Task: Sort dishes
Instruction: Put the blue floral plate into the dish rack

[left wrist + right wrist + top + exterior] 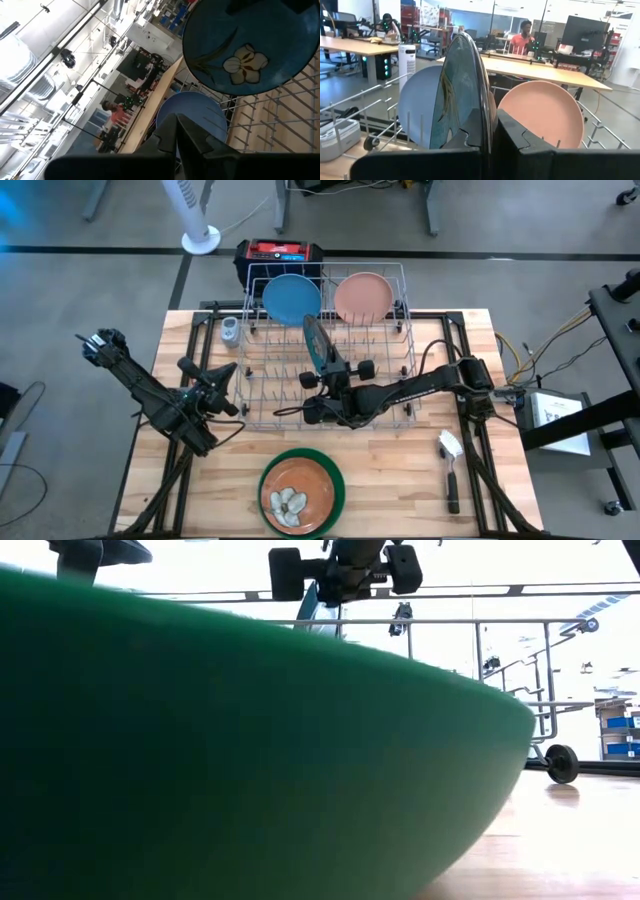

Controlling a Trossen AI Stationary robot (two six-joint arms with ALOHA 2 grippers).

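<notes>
Over the grey wire rack (330, 370), our right gripper (487, 132) has its fingers pinching a dark blue flowered plate (460, 95) on edge, in front of the light blue plate (291, 298) and pink plate (362, 297), and we judge it could slip or knock them if lowered askew, while our left gripper (222, 380) waits, fingers pressed together, beside the rack.

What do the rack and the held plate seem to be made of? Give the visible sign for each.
Rack: thin grey wire, likely coated metal, since it forms an open grid.
Held plate: likely glazed ceramic, given its glossy reflective face; hard plastic is possible.
</notes>
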